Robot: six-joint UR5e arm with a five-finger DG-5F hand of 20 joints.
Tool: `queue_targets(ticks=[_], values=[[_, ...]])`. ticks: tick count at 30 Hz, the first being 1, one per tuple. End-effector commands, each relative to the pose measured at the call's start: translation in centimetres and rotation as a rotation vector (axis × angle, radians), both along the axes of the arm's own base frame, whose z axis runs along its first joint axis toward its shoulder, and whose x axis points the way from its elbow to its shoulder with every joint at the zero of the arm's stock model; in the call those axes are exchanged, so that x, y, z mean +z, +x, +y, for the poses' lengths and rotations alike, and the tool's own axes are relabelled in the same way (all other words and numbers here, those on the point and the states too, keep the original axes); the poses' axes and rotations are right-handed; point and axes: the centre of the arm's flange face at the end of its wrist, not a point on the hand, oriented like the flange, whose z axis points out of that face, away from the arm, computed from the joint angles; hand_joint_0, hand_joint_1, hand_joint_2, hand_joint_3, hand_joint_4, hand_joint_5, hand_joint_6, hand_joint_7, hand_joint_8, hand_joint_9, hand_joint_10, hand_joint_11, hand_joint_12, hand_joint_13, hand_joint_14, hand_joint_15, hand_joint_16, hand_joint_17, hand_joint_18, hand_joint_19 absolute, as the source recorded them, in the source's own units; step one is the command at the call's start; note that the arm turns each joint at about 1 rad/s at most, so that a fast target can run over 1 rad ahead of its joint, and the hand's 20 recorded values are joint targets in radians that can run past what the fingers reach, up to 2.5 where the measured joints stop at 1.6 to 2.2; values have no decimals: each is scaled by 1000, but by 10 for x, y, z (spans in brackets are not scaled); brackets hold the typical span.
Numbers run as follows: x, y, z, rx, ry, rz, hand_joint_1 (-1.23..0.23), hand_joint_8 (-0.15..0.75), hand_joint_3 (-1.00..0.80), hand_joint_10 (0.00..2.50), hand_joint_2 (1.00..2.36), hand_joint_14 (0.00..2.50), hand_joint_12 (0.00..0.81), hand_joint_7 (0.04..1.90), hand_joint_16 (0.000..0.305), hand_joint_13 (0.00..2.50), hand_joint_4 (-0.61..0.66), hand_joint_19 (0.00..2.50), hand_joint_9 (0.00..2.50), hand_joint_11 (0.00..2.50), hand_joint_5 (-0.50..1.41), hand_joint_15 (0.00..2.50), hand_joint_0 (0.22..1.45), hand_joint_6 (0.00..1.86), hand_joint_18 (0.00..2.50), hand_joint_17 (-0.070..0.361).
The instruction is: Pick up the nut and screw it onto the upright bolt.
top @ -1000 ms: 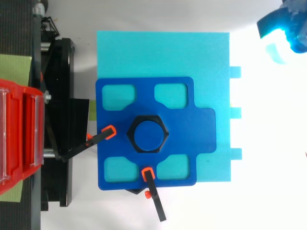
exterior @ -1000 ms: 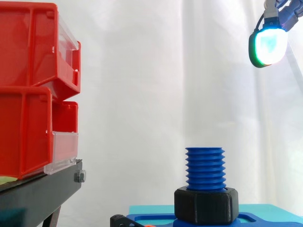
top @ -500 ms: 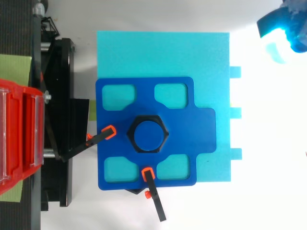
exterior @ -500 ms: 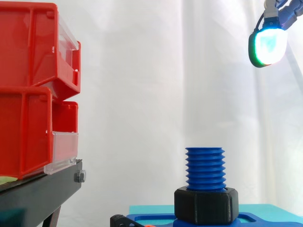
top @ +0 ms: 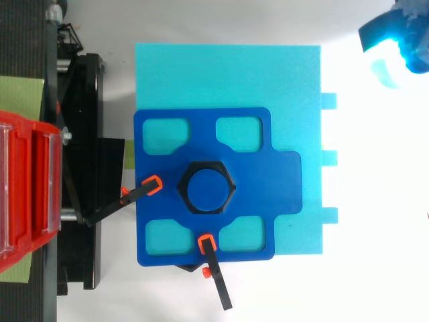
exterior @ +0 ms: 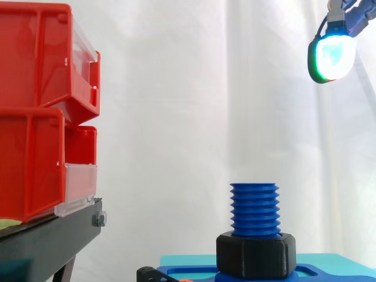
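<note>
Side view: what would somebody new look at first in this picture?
Probably the fat blue bolt standing upright low in the middle, with a black nut around its bottom. Next come the big red bins stacked at the left, and the hand glowing white and green up in the top right corner.

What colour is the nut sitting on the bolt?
The nut is black; the side view shows it best.

Nut (exterior: 255, 254) at base of bolt (exterior: 254, 208), on plate (top: 281, 174); bins (exterior: 35, 111) far L; hand (exterior: 332, 56) upper R.
</note>
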Motion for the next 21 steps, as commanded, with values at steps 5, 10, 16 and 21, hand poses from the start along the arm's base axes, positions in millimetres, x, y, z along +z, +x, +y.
queue_targets(ticks=[5, 10, 16, 21], values=[[-1, 0, 0, 0, 0, 1, -449, 307, -500, 0, 1000, 0, 400, 730, 54, 198, 199, 0, 313, 0, -253, 0, 503, 502, 135, 121], [0, 0, 0, 0, 0, 0, -438, 301, -500, 0, 1000, 0, 399, 663, 54, 122, 167, 0, 241, 0, -277, 0, 499, 502, 40, 122], [0, 0, 0, 0, 0, 0, -320, 259, -500, 0, 1000, 0, 383, 621, 54, 0, 63, 0, 0, 0, -300, 0, 490, 501, 0, 121], [0, 0, 0, 0, 0, 0, -280, 280, -500, 0, 1000, 0, 382, 607, 54, 0, 22, 0, 0, 0, -300, 0, 485, 501, 0, 122]])
